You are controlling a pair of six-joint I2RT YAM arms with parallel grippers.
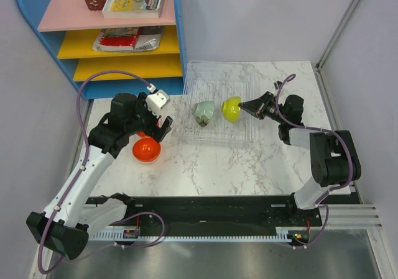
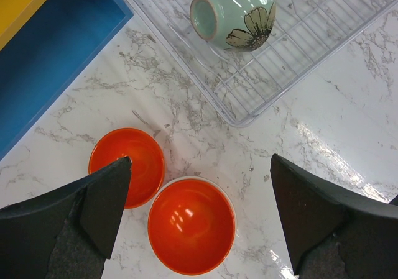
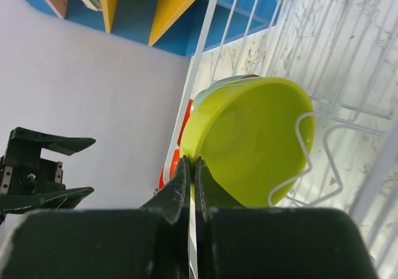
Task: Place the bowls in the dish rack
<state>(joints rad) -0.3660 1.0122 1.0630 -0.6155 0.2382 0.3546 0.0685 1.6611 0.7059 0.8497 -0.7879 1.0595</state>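
Observation:
The wire dish rack [image 1: 217,80] lies at the back middle of the marble table. A lime-green bowl [image 1: 231,109] stands on edge in it, and my right gripper [image 1: 244,106] is shut on its rim [image 3: 190,161]. Beside it a pale green flowered bowl [image 1: 203,112] lies tilted in the rack [image 2: 239,12]. Left of the rack, two orange bowls [image 2: 191,225] [image 2: 140,158] sit upright on the table, touching. My left gripper [image 2: 200,160] hovers open above them, holding nothing; from the top view it covers part of the rear one.
A blue shelf unit [image 1: 124,36] with pink and yellow boards stands at the back left, close to the rack's left end; it holds a book and packets. White walls enclose the table on both sides.

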